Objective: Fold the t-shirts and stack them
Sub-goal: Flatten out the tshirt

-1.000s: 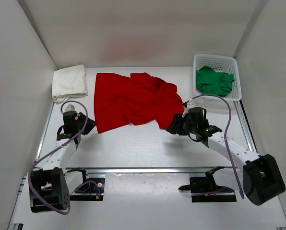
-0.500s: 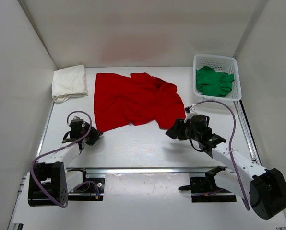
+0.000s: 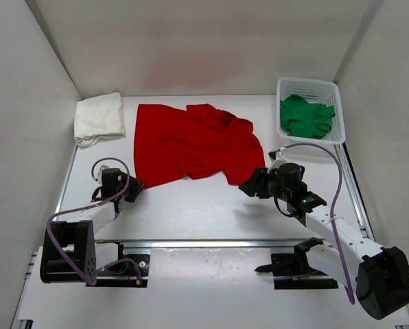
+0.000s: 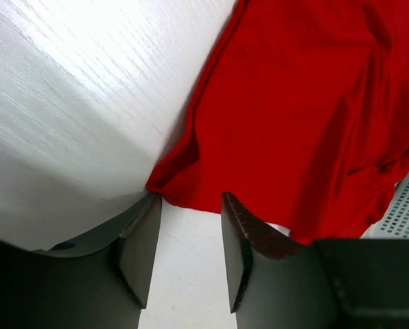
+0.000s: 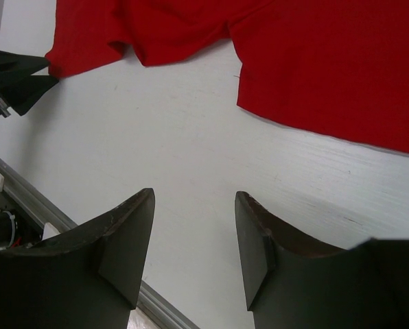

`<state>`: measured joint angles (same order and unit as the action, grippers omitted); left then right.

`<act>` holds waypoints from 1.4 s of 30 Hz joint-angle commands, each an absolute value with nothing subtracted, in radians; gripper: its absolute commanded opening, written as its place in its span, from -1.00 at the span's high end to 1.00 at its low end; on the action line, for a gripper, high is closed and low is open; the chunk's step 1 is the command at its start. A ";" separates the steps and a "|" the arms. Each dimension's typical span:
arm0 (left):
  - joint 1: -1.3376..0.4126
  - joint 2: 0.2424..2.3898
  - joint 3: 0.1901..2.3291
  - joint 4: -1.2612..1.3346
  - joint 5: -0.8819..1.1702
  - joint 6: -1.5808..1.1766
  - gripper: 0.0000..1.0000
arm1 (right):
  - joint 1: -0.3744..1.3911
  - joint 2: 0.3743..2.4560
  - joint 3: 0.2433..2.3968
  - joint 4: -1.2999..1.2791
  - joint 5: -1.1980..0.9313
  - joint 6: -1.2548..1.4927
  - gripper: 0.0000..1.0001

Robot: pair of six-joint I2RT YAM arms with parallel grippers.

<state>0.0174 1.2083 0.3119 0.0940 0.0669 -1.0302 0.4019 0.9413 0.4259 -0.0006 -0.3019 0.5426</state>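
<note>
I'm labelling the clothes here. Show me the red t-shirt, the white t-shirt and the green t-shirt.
red t-shirt (image 3: 191, 144), top view, middle of the spread cloth
white t-shirt (image 3: 99, 118), top view, middle of the bundle
green t-shirt (image 3: 306, 115), top view, middle of the crumpled heap

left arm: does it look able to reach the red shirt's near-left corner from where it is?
Probably yes. The left gripper, jaws open, sits just short of that corner of the red t-shirt, with only table between them.
</note>
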 commanded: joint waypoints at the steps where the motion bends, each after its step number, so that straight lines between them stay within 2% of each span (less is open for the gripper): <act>1: 0.017 1.232 0.313 0.049 0.009 -1.023 -0.05 | 0.394 0.953 0.428 0.063 -0.316 0.537 0.03; 3: 0.014 1.242 0.322 0.049 -0.027 -1.017 -0.06 | 0.403 0.956 0.428 0.058 -0.316 0.534 0.02; 6: 0.012 1.246 0.322 0.049 -0.025 -1.020 0.31 | 0.391 0.965 0.426 0.072 -0.322 0.538 0.03; 8: 0.018 1.247 0.321 0.061 -0.017 -1.023 0.35 | 0.384 0.965 0.426 0.074 -0.325 0.538 0.03; 16: 0.022 1.244 0.348 0.072 -0.009 -0.959 0.92 | 0.316 0.965 0.410 0.003 -0.247 0.537 0.01; 19: 0.023 1.226 0.388 0.035 -0.022 -0.904 1.00 | 0.255 0.971 0.417 -0.064 -0.172 0.525 0.02; 25: 0.015 1.123 0.458 0.003 -0.026 -0.800 1.00 | 0.222 1.068 0.454 -0.153 -0.008 0.480 -0.02; 27: -0.052 1.106 0.511 -0.046 -0.037 -0.767 1.00 | 0.229 1.132 0.468 -0.153 0.039 0.477 -0.03; 36: -0.061 1.016 0.555 -0.098 0.000 -0.695 1.00 | 0.230 1.348 0.534 -0.088 0.091 0.492 -0.04; 42: -0.067 1.026 0.552 -0.074 0.058 -0.709 1.00 | 0.259 1.407 0.560 -0.074 0.098 0.515 0.19</act>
<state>-0.0650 1.0344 0.5266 -0.0750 0.0093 -0.7177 0.2405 1.3705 0.5579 -0.0467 0.0597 0.4976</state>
